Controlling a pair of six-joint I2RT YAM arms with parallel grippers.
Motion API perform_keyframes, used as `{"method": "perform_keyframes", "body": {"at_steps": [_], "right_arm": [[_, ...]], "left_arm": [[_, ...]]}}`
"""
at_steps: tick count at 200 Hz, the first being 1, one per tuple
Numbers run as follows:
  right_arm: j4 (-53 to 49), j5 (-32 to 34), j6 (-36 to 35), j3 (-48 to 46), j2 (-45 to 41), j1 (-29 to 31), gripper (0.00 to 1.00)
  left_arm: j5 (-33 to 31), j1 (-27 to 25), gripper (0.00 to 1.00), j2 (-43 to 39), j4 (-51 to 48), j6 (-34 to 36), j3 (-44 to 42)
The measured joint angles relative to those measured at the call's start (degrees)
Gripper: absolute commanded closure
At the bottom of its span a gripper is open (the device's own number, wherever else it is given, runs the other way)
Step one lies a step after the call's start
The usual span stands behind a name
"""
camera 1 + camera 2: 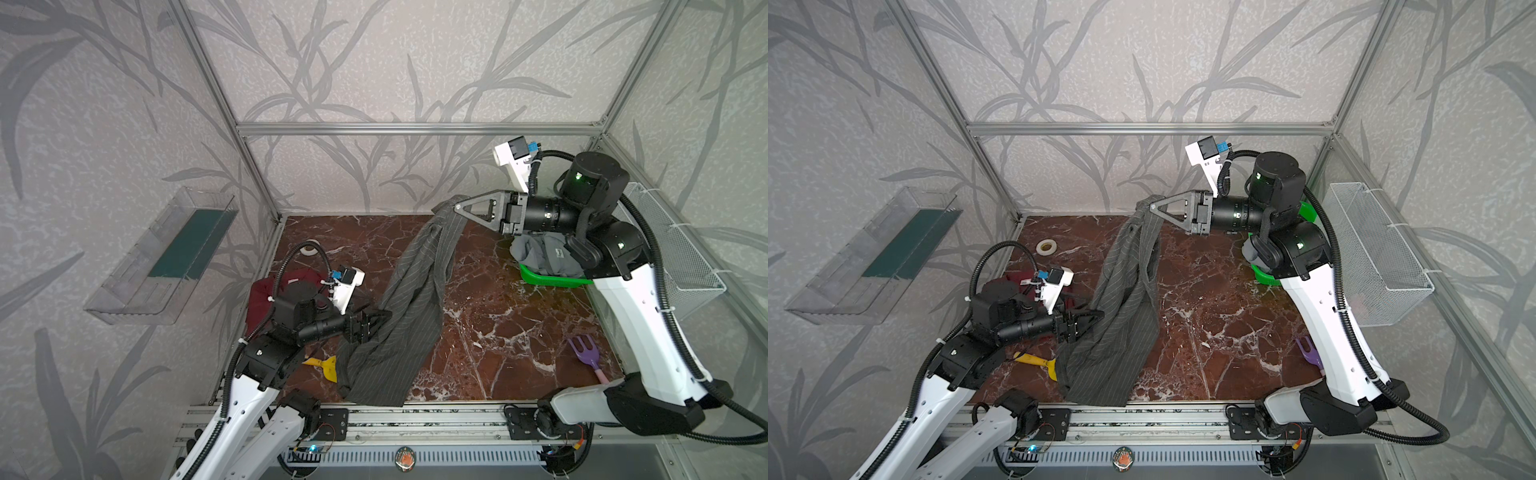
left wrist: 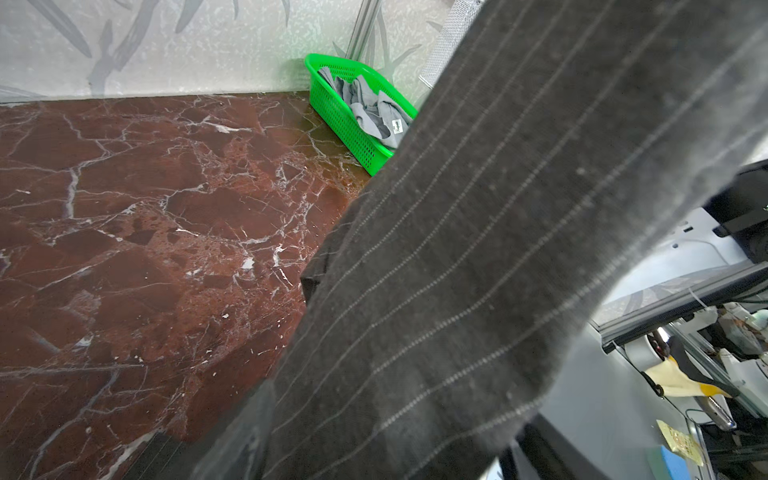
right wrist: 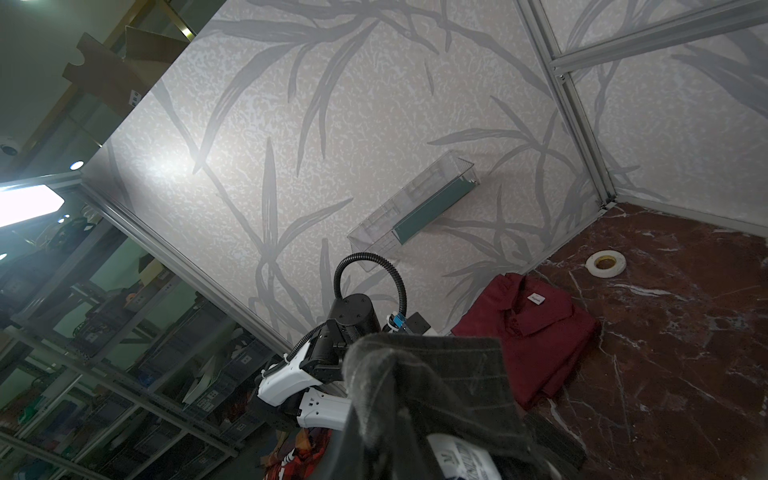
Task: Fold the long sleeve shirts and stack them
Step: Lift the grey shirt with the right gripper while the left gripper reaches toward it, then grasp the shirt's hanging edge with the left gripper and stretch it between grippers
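Observation:
The dark charcoal pinstriped shirt (image 1: 409, 299) hangs from my right gripper (image 1: 457, 206), which is shut on its top end high over the back of the table. Its lower part trails onto the marble at the front edge. My left gripper (image 1: 383, 316) is at the shirt's left edge about halfway down. In the left wrist view the striped cloth (image 2: 478, 249) covers the jaws, so how they stand is hidden. The maroon shirt (image 3: 536, 332) lies folded at the left wall, collar and white label up. The light grey shirt (image 2: 374, 108) sits crumpled in the green basket (image 2: 332, 62).
A tape roll (image 1: 1046, 247) lies at the back left. A yellow scraper (image 1: 324, 365) lies by the left arm and a purple toy fork (image 1: 586, 353) by the right arm. A wire basket (image 1: 1379, 257) hangs on the right wall and a clear bin (image 1: 166, 257) on the left wall.

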Motion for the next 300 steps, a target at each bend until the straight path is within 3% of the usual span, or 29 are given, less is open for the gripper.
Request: {"method": "perform_keyframes", "body": {"at_steps": [24, 44, 62, 128, 175, 249, 300], "right_arm": [[0.39, 1.01, 0.85, -1.44, -0.35, -1.68, 1.00], [-0.44, 3.91, 1.27, -2.78, -1.22, -4.44, 1.00], [-2.69, 8.22, 1.05, -4.28, -2.84, -7.26, 1.00], [-8.24, 20.85, -1.07, -7.58, -10.49, -11.34, 1.00], [-10.16, 28.44, -4.37, -7.41, -16.44, -11.54, 1.00], [-11.82, 28.85, -6.95, -1.46, -20.90, -11.54, 1.00], [-11.85, 23.76, -6.38, 2.69, -20.96, -11.54, 1.00]], "left_arm": [[-3.58, -0.68, 0.57, -0.35, -2.91, 1.84, 1.09], [-7.69, -0.76, 0.86, -0.61, -4.20, 3.17, 2.64], [-12.63, -0.76, 1.00, -0.44, -5.40, 4.59, 4.87], [-24.22, -0.90, 1.00, 3.13, -7.43, 8.15, 15.41], [-30.05, -0.94, 1.00, 9.27, -8.28, 11.76, 31.04], [-34.07, -1.27, 1.00, 18.71, -7.67, 16.04, 58.31], [-33.33, -1.68, 1.00, 25.20, -7.21, 18.47, 73.24]]}}
